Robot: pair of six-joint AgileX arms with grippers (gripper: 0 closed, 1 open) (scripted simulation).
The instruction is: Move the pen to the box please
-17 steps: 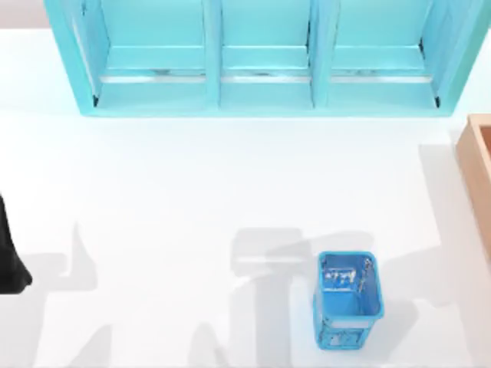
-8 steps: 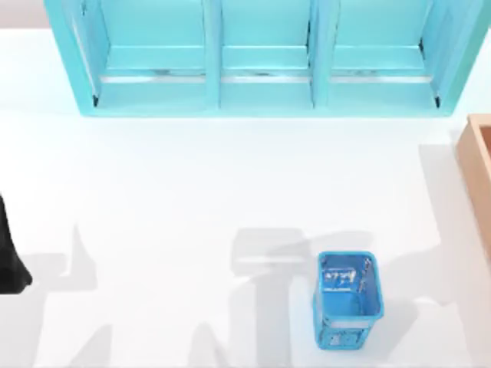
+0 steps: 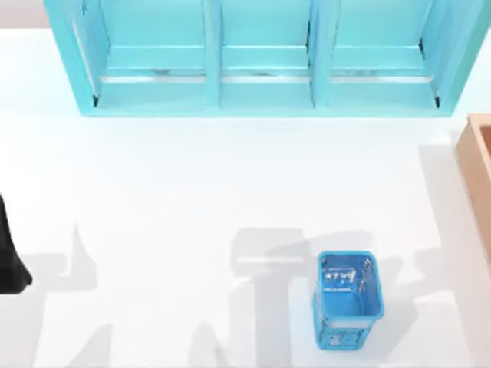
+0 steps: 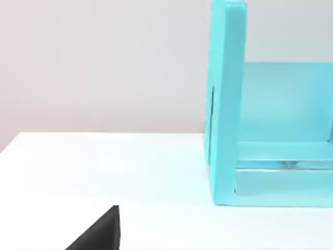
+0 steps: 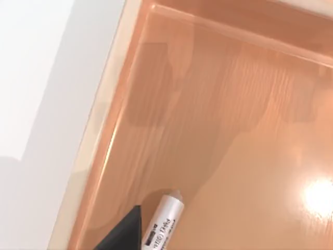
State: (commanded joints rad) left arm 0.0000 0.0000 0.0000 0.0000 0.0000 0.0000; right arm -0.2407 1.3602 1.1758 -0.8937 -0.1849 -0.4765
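Wood-coloured box at the table's right edge, partly in view. Small blue mesh basket near the front right, upright, something pale and indistinct inside. Big turquoise shelf unit along the far side, three bays.

In the right wrist view, looking down into the box interior: pen over the box floor, grey-silver barrel end with black print pointing toward the floor, just beside a dark finger of the right gripper. Touching or not, pinched or not: cannot tell.

Left arm parked at the table's left edge.
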